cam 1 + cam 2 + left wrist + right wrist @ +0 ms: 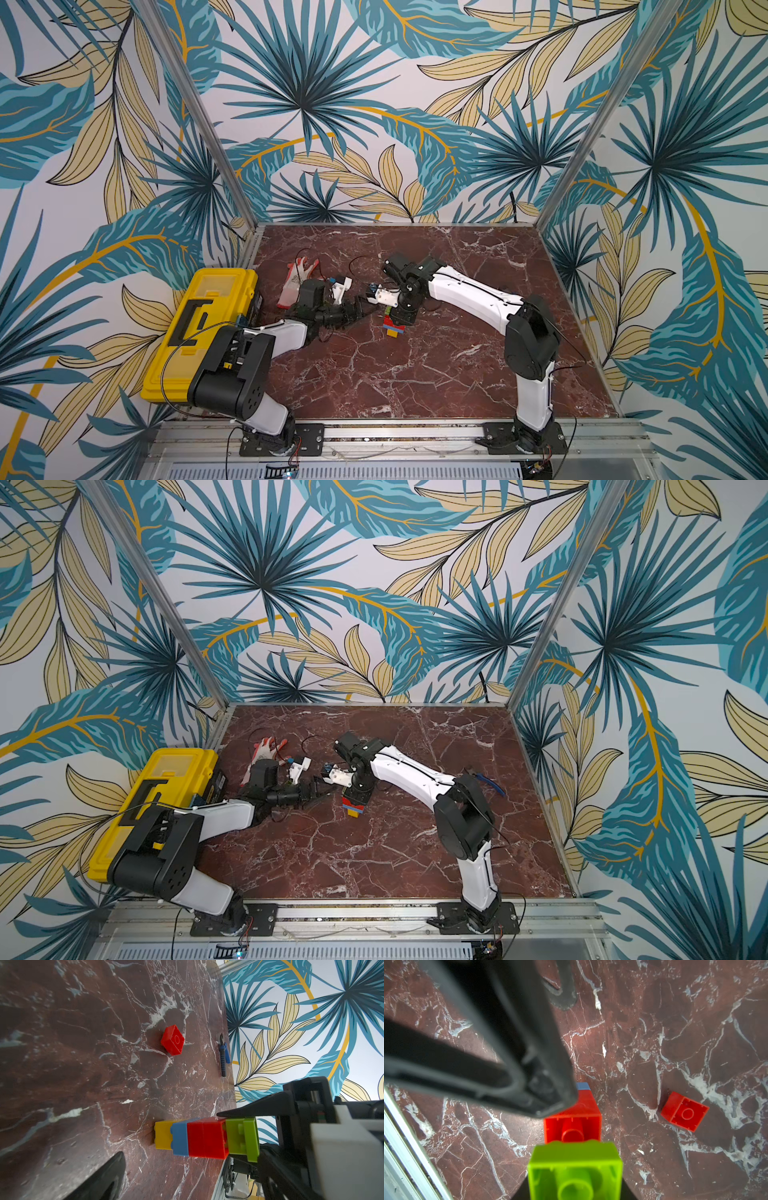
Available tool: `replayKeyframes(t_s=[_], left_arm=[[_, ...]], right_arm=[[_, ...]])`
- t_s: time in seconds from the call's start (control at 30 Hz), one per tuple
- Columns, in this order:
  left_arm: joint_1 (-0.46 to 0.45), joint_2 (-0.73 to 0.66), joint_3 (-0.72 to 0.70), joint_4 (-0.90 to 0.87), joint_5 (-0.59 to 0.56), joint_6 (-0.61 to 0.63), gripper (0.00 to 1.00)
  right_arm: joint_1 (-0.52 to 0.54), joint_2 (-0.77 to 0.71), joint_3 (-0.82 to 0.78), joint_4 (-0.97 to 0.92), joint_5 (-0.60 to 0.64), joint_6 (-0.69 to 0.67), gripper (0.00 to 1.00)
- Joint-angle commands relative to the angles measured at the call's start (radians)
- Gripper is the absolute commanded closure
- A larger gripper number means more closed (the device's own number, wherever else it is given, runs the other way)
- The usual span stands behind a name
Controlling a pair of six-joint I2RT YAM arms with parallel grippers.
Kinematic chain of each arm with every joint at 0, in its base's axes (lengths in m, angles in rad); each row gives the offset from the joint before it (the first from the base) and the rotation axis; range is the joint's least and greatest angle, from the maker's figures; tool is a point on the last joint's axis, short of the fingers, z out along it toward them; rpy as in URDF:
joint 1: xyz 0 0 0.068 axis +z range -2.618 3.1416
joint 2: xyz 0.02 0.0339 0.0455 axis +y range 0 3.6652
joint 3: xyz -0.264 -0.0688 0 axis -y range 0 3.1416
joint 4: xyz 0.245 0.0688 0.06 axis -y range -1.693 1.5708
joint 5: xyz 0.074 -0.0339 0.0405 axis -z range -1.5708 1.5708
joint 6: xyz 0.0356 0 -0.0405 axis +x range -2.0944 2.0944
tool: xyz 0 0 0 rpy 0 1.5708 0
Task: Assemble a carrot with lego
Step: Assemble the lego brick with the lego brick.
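A yellow plastic toolbox (195,328) sits at the red marble tabletop's (415,374) edge, a red-and-white work glove (296,278) near it, blue-handled pliers (488,782) well apart.

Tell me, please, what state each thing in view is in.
Yellow plastic toolbox: lid closed.
Stacked yellow, blue, red and green plastic brick carrot: standing upright, green brick topmost.
Loose red square plastic brick: tipped over, hollow underside showing.
Left end effector: open, empty.
Right end effector: astride the green brick; grip unclear.
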Motion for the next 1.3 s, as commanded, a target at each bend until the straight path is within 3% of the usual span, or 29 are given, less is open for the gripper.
replayKeyframes(t_s=[0.0, 0.27, 0.63, 0.7, 0.8, 0.93, 1.0, 1.1, 1.2, 1.27], left_arm=[[-0.011, 0.003, 0.027, 0.037, 0.026, 0.010, 0.01], [-0.012, 0.003, 0.026, 0.037, 0.024, 0.012, 0.00], [-0.012, -0.006, 0.020, 0.037, 0.018, 0.015, 0.01], [-0.011, -0.007, 0.019, 0.038, 0.017, 0.015, 0.01], [-0.010, -0.008, 0.019, 0.037, 0.015, 0.016, 0.01], [-0.005, -0.008, 0.021, 0.038, 0.011, 0.005, 0.01], [0.007, -0.003, 0.024, 0.037, 0.017, -0.012, 0.01], [0.023, -0.003, 0.030, 0.034, 0.010, -0.053, 0.01], [0.037, -0.012, 0.050, 0.000, -0.014, -0.103, 0.01], [0.038, -0.018, 0.094, -0.122, -0.056, -0.094, 0.01]], right_arm=[[0.004, -0.002, -0.017, -0.007, -0.003, 0.006, 0.60], [0.004, -0.039, -0.016, 0.029, -0.029, 0.027, 0.54], [0.003, -0.145, -0.018, 0.061, -0.031, 0.075, 0.38], [0.000, -0.174, -0.027, 0.065, -0.036, 0.094, 0.32], [-0.016, -0.257, -0.073, 0.114, -0.045, 0.144, 0.14], [-0.096, -0.390, -0.158, 0.219, -0.009, 0.296, 0.01], [-0.177, -0.413, -0.170, 0.232, 0.006, 0.397, 0.01], [-0.290, -0.364, -0.132, 0.202, 0.011, 0.538, 0.01], [-0.321, -0.203, 0.021, 0.052, 0.057, 0.555, 0.01], [-0.320, -0.084, 0.123, -0.049, 0.045, 0.541, 0.01]])
